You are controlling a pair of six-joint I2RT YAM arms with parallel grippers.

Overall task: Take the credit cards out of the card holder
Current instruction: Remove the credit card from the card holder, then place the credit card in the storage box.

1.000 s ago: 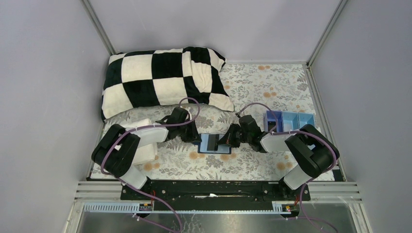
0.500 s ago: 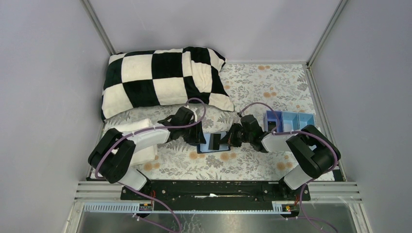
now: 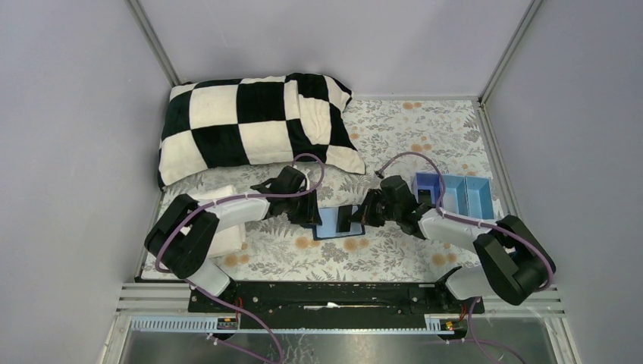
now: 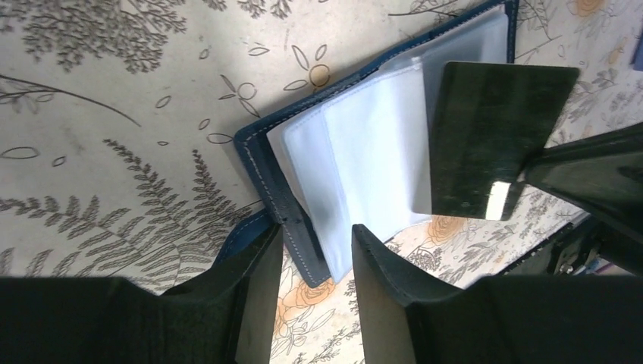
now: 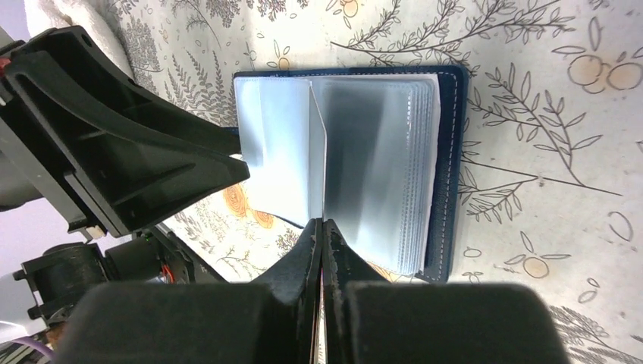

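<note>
The card holder [image 3: 326,228] lies open on the flowered cloth, navy cover [image 4: 261,161] down and its clear sleeves [image 5: 379,152] fanned upward. My right gripper [image 3: 355,218] is shut on a black credit card [image 4: 493,136], held above the sleeves and clear of them. In the right wrist view the card [image 5: 318,163] is edge-on, running straight up from the gripper [image 5: 321,226]. My left gripper [image 4: 317,250] is open at the holder's left corner. That corner sits loosely between the fingertips [image 4: 261,265], which do not pinch it.
A light-blue compartment tray [image 3: 455,193] stands just behind the right arm. A black-and-white checked pillow [image 3: 250,125] fills the back left. A white folded cloth [image 3: 227,236] lies under the left arm. Grey walls close in the cloth-covered surface.
My left gripper has opened and let go of the holder's edge. The right gripper has drawn the black card up and to the right, out of the sleeves.
</note>
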